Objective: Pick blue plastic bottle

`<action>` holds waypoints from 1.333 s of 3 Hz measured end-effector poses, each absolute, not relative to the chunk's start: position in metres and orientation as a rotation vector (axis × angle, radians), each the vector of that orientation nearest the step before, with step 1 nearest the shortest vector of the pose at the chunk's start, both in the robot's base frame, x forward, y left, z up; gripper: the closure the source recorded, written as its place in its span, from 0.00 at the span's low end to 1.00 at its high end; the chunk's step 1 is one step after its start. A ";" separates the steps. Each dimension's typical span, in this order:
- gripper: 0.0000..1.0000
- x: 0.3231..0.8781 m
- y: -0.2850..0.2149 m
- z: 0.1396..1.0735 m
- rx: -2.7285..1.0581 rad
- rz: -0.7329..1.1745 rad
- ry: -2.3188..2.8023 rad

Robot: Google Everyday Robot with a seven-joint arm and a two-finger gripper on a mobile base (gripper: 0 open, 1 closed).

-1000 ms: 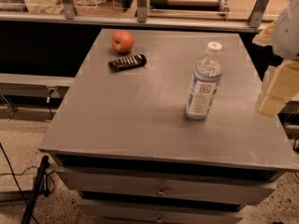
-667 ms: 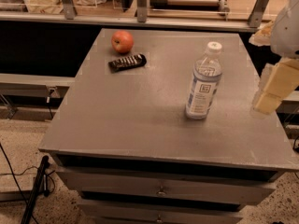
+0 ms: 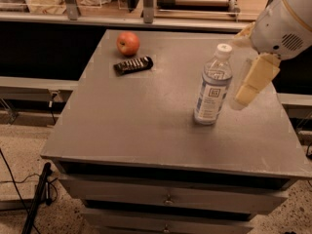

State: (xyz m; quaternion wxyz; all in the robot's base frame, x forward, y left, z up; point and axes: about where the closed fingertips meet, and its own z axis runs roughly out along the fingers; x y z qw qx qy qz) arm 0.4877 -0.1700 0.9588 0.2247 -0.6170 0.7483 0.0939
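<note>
Looking at this one, the pick hasn't really happened yet. The tall clear plastic water bottle with the white screw cap and pale blue-and-white label (image 3: 213, 86) is standing upright on the grey metal counter (image 3: 146, 126), a bit off toward 3 o'clock from the counter's middle. Its base is flat down, no lift, no tilt.

The robot's cream-and-white hand (image 3: 254, 81) hangs just beside the bottle at its 3 o'clock, about level with the label and angled down toward it. I don't see it touching the bottle, though the gap looks small. Whether the hand is spread apart or closed together, I honestly can't tell from this angle.

So my read: the approach is mostly done. What's left is getting around the bottle, clamping on, and lifting.

Compared with a second ago, the hand has slid in from out past the counter's 3 o'clock edge and is now much closer to the bottle. The bottle itself hasn't budged.

Same goes for the round red apple (image 3: 127, 44) and the small dark wrapped snack bar (image 3: 133, 65). Both sit well apart from the bottle, out at its 10 o'clock, with the bar just at the apple's 6 o'clock.
</note>
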 end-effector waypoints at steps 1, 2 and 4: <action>0.00 0.500 -0.153 0.944 -1.684 0.409 2.023; 0.20 0.503 -0.148 0.941 -1.679 0.442 2.011; 0.74 0.504 -0.143 0.943 -1.683 0.434 2.006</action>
